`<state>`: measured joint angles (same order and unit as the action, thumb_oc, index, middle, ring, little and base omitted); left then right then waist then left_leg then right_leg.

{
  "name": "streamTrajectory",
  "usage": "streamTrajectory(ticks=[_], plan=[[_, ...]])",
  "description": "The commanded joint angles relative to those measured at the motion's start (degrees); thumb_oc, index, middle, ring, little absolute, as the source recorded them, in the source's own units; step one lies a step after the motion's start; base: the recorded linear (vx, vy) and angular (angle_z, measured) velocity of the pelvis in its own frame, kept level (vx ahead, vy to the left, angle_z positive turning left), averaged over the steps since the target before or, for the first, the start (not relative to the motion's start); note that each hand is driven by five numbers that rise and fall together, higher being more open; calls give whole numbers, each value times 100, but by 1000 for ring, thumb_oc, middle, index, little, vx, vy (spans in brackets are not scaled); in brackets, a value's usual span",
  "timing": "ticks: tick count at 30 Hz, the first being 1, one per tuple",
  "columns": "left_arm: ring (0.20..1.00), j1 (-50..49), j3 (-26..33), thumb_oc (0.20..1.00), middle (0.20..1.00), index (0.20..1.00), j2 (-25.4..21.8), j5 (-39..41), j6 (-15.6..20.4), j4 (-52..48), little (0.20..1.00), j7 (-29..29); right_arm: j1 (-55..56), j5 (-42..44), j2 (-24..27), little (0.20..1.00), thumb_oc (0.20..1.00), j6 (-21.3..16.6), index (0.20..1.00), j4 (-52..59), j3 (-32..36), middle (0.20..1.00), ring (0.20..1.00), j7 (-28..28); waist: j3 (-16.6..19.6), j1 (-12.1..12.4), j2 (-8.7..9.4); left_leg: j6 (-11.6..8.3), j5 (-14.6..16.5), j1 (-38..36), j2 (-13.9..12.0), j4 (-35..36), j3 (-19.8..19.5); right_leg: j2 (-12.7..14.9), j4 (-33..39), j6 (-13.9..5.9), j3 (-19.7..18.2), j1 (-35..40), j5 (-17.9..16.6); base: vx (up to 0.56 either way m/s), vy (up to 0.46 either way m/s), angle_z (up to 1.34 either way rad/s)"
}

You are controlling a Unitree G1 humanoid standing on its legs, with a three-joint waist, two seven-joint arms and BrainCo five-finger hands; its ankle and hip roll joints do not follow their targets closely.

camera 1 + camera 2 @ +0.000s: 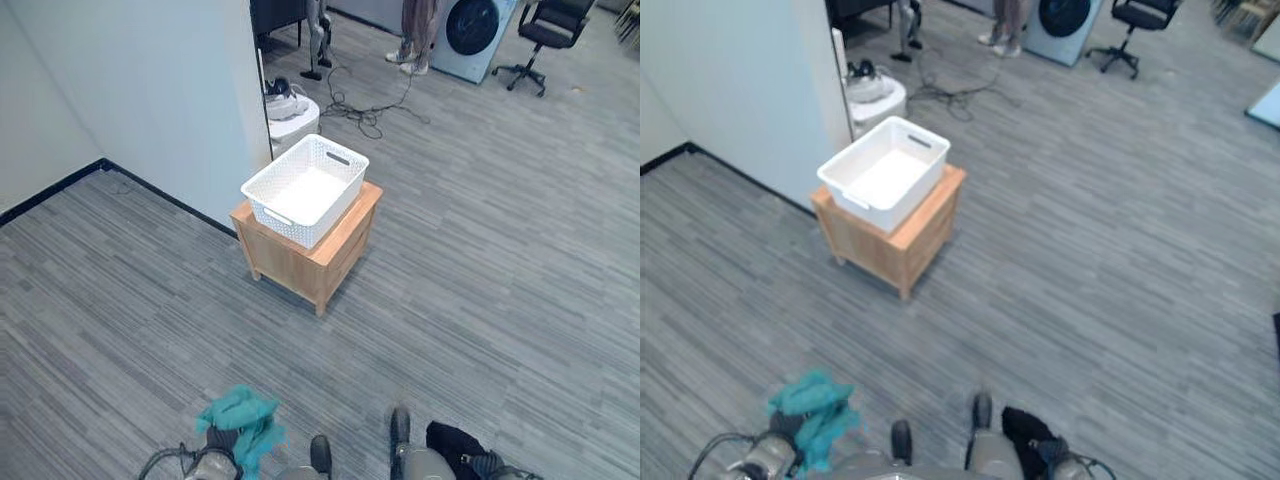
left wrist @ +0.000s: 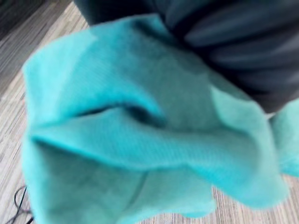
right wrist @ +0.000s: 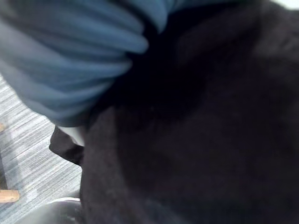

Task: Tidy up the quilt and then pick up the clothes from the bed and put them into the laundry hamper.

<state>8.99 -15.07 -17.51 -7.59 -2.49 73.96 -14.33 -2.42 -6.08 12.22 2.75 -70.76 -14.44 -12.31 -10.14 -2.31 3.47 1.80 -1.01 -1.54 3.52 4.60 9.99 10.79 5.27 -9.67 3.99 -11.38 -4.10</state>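
The left hand [image 1: 222, 440] carries teal clothes [image 1: 242, 415], the right hand [image 1: 478, 464] black clothes [image 1: 452, 441]; I cannot tell how the fingers sit. The white hamper [image 1: 305, 189], at twelve o'clock, waits on a wooden stand [image 1: 318, 250].

White perforated hamper [image 1: 305, 190] on a light wooden cabinet [image 1: 320, 250]; teal garment [image 1: 243, 418] lower left, black garment [image 1: 455, 442] lower right; grey striped floor [image 1: 480, 260]
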Motion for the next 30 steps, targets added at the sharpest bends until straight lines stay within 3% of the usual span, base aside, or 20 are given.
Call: streamTrajectory(ticks=[1,2,4,6,7,8,9,10,13,14,16,17,21,22,23,24,25,26,28,30], plan=[[200,-22,129,200,200,200,-49,-260,102,26,200,-126,-189,65,254,200,200,135,200,-145,-41,200,200,-76,-264,-219,23,-1012,576,-1071,-1494,40,143,100,-302,-251,-19,24,55,503,-420,12],[200,-102,141,200,200,200,0,-272,114,103,200,-112,-218,53,296,200,200,128,200,-185,-62,200,200,-47,-255,-245,-26,-1060,440,-1201,-1620,40,174,8,-477,-197,-103,27,98,454,-437,-6],[200,-216,190,200,200,200,81,-231,96,173,200,-141,-289,-76,359,200,200,129,200,-316,-152,200,200,-40,-289,-233,-140,-1075,-293,-845,-2007,-892,71,-235,-580,26,-139,188,138,380,-492,-16],[200,-292,229,200,200,200,177,-91,87,115,200,-153,-323,-181,457,200,200,135,200,-250,-285,200,200,-68,-431,-113,-77,-856,-689,-282,-2119,-2039,-115,-325,-487,276,26,566,230,349,-518,10],[200,-299,221,200,200,200,225,-70,81,87,200,-157,-381,-214,507,200,200,147,200,-194,-332,200,200,-51,-487,-49,-2,-728,-695,-18,-2015,-2443,-143,-326,-429,380,41,707,266,390,-440,32],[200,-344,199,200,200,200,277,-75,88,66,200,-140,-446,-280,566,200,200,154,200,-138,-426,200,200,-19,-523,33,74,-638,-447,225,-1709,-2652,-190,-316,-357,426,26,829,305,260,-258,8],[200,-345,200,200,200,200,277,-75,88,66,200,-140,-446,-280,566,200,200,154,200,-138,-426,200,200,-19,-517,31,75,-637,-448,232,-1707,-2652,-191,-314,-358,426,27,824,305,362,-217,-26],[200,-375,130,200,200,200,374,-73,121,-18,200,-117,-589,-401,663,200,200,160,200,-70,-562,200,200,13,-568,195,129,-525,66,679,-1068,-2800,-219,-298,-235,446,-88,1065,382,343,-155,-46],[200,-366,106,200,200,200,461,-59,148,-20,200,-79,-636,-523,698,200,200,143,200,-35,-619,200,200,60,-535,268,88,-522,189,834,-944,-2280,281,-295,-135,424,-21,1301,506,330,-99,-13],[200,-398,101,200,200,200,490,-85,153,-64,200,-27,-626,-533,719,200,200,110,200,-8,-613,200,200,73,-434,300,-19,-498,147,849,-793,-1541,883,-414,-122,427,174,1537,709,375,-68,0],[200,-487,86,200,200,200,500,-184,140,-108,200,59,-598,-570,726,200,200,80,200,-13,-599,200,200,78,-296,276,-167,-603,-23,772,-643,-824,1577,-620,-169,393,437,1864,1044,589,-63,32],[200,-524,139,200,200,200,491,-222,102,-100,200,85,-584,-600,707,200,200,87,200,-21,-595,200,200,69,-232,295,-230,-624,-215,786,-769,-561,2213,-753,-265,417,678,2081,1220,463,-19,84],[200,-630,170,200,200,200,454,-290,49,-96,200,155,-559,-651,656,200,200,86,200,2,-635,200,200,103,-122,344,-193,-456,-163,636,-725,-373,2242,-818,-490,393,900,2304,1412,351,18,84],[200,-700,173,200,200,200,404,-442,6,-26,200,222,-483,-734,568,200,200,42,200,47,-691,200,200,112,-23,388,-75,-239,-55,402,-513,-153,1958,-834,-1104,266,973,2289,1478,305,51,42],[200,-700,174,200,200,200,403,-442,6,-26,200,223,-483,-734,567,200,200,42,200,47,-691,200,200,112,-23,386,-72,-238,-56,401,-510,-150,1956,-831,-1110,265,976,2287,1483,479,111,55],[200,-678,165,200,200,200,323,-554,-39,18,200,245,-461,-703,453,200,200,25,200,123,-649,200,200,112,-63,334,46,-81,124,118,-440,-22,1945,-764,-2296,-117,978,1897,1180,175,61,39],[200,-678,165,200,200,200,321,-554,-39,18,200,245,-462,-703,452,200,200,25,200,123,-649,200,200,112,-60,335,50,-80,125,121,-437,-22,1946,-759,-2307,-118,976,1889,1186,326,84,53],[200,-619,129,200,200,200,235,-623,-58,23,200,251,-476,-656,367,200,200,2,200,225,-606,200,200,107,-137,233,139,-10,269,-115,-488,40,1911,-619,-3363,-431,905,1399,771,204,7,50],[200,-521,141,200,200,200,129,-550,-72,-41,200,194,-534,-631,322,200,200,-12,200,290,-598,200,200,80,-249,140,124,-27,311,-271,-663,40,1792,-573,-4214,-480,773,757,573,184,-15,78],[200,-383,124,200,200,200,54,-455,-48,-119,200,147,-537,-532,295,200,200,-32,200,301,-535,200,200,14,-282,139,161,-100,302,-309,-749,40,1568,-342,-4045,-347,766,495,719,219,-119,68]])
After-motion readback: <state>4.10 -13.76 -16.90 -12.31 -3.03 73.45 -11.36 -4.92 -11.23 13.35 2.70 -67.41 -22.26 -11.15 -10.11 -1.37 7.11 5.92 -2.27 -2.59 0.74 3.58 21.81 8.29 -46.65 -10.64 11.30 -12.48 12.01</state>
